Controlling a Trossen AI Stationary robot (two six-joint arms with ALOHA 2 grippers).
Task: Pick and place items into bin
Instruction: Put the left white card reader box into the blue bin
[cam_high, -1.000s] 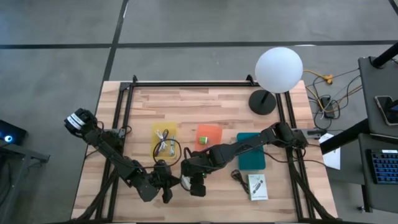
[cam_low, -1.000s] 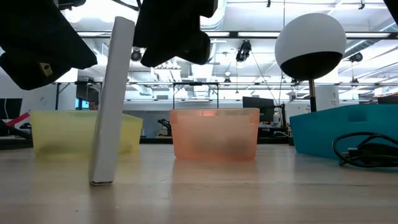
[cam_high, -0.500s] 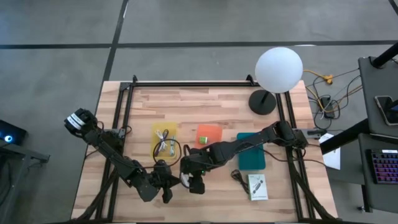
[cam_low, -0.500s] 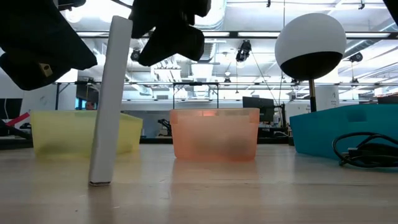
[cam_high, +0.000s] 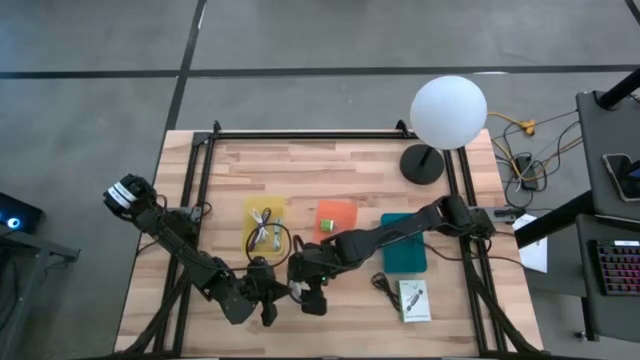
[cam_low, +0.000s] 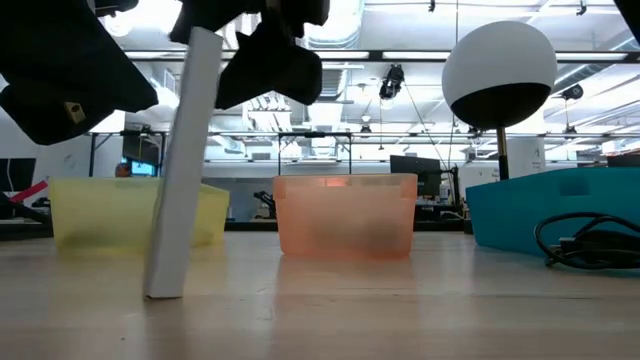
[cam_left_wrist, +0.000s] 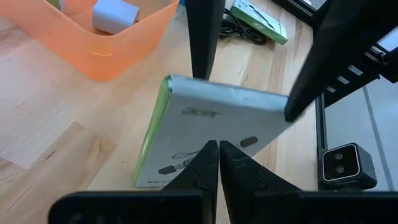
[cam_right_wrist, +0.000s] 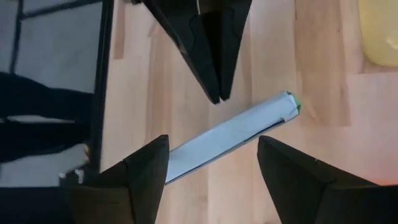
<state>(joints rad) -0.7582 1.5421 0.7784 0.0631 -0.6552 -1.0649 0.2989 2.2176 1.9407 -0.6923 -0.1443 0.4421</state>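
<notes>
Near the counter's front edge, your white packet is balancing on its narrow end. Your right gripper is spread wide astride it; your left gripper, pinched empty, is crowding it. Any nudge risks toppling it.

A white globe lamp on a dark round base is seen at the far right corner of the wooden counter, well beyond the jaws. A black frame rail is laid along the counter's far edge. To the right of the counter, a tangle of yellow and black cables is spread on the grey floor, and a dark side desk carries a keyboard. In the low view, ceiling lights and monitors are shown in the room behind.
</notes>
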